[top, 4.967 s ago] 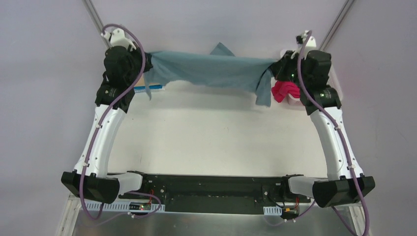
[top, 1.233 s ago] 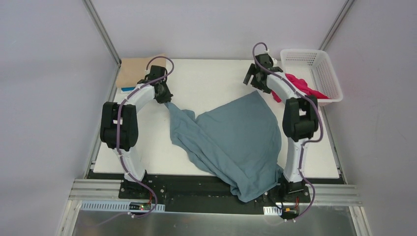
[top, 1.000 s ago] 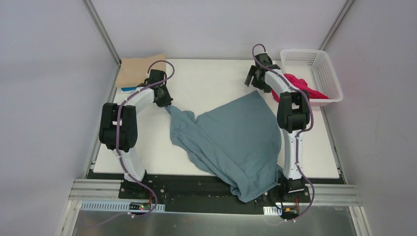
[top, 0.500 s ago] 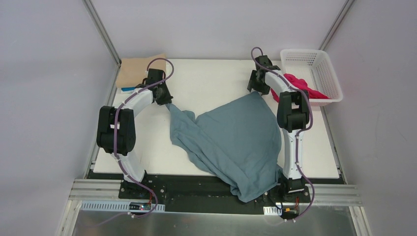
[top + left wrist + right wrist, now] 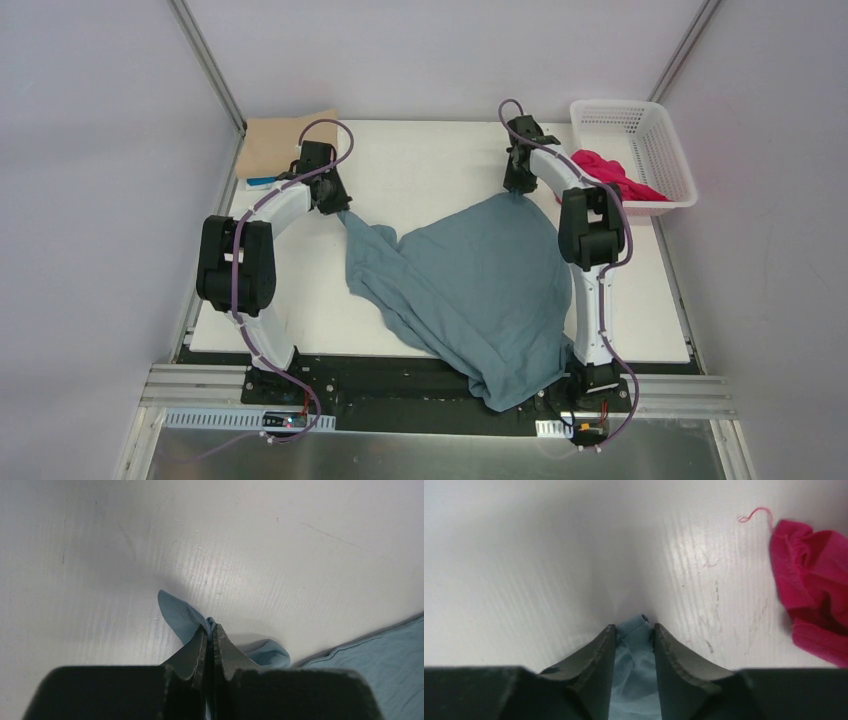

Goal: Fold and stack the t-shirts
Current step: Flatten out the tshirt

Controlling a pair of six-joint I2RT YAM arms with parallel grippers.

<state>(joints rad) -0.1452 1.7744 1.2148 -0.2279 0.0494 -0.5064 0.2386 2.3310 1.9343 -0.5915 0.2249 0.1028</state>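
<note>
On the table (image 5: 420, 160) the teal shirt (image 5: 470, 280) is spread loosely across the middle, creased, and its near end is draped over the near edge beside the base of the right arm (image 5: 592, 230). The left arm (image 5: 235, 265) is bent sharply, with the elbow held out over the table's left edge and the forearm angled back inward toward the far left. The left gripper (image 5: 338, 207) is lowered to the surface at the shirt's far-left corner. In the left wrist view its jaws are clenched on a pinch of teal cloth, and a small flap is seen poking out beyond the fingertips (image 5: 197, 647) — the rest of the shirt lies off to the right. The right arm is stood up along the table's right side, folded at the elbow above the shirt's right edge, with the wrist turned inward and down. The right gripper (image 5: 517, 186) is set at the shirt's far tip. In the right wrist view its fingers (image 5: 596, 652) are parted, one on either side of the teal corner, and cloth lies in the gap — not pinched; whether the pads touch it cannot be told. A magenta shirt (image 5: 612, 172) is noted just right of that gripper, at the near-left side of the white basket (image 5: 650, 120), apart from the teal one. A tan shirt (image 5: 280, 140) is laid flat at the far-left corner, and a sliver of a bright blue shirt (image 5: 262, 182) shows at its near edge, close to the left wrist.
</note>
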